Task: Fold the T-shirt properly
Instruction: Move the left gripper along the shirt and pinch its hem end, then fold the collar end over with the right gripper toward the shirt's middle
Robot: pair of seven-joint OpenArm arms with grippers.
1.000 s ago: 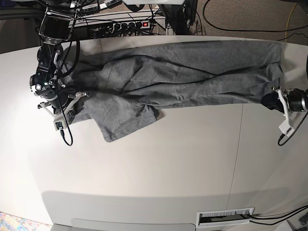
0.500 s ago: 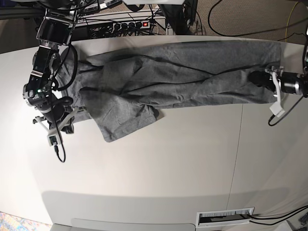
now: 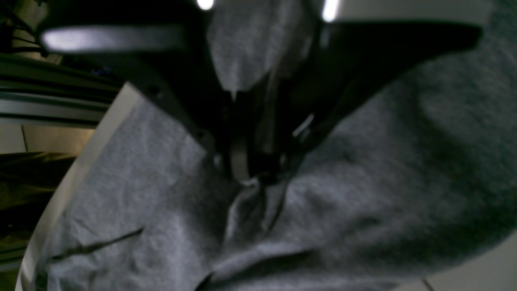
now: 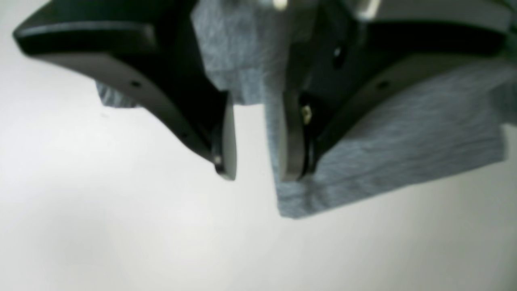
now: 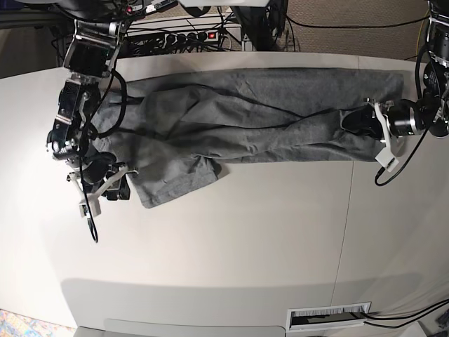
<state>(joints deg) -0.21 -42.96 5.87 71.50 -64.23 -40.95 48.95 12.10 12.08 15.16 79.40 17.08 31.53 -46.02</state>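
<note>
The grey T-shirt (image 5: 252, 112) lies stretched and wrinkled along the far side of the white table (image 5: 245, 239). In the base view my left gripper (image 5: 359, 119) is at the shirt's right end, shut on a fold of the cloth. The left wrist view shows its jaws (image 3: 258, 176) pinching bunched T-shirt (image 3: 383, 182) fabric. My right gripper (image 5: 116, 186) is at the shirt's lower left corner. In the right wrist view it (image 4: 254, 169) stands open well above the table. The T-shirt (image 4: 404, 133) edge lies below the fingers (image 4: 288, 137).
A power strip (image 5: 186, 35) and cables sit behind the table's far edge. A seam (image 5: 347, 210) runs across the tabletop on the right. A slot (image 5: 330, 317) lies at the near edge. The left arm's cable (image 5: 393, 165) hangs over the table.
My right gripper has opened and let go of the shirt's left edge, moving toward the table's front. My left gripper has carried the shirt's right end inward, to the left.
</note>
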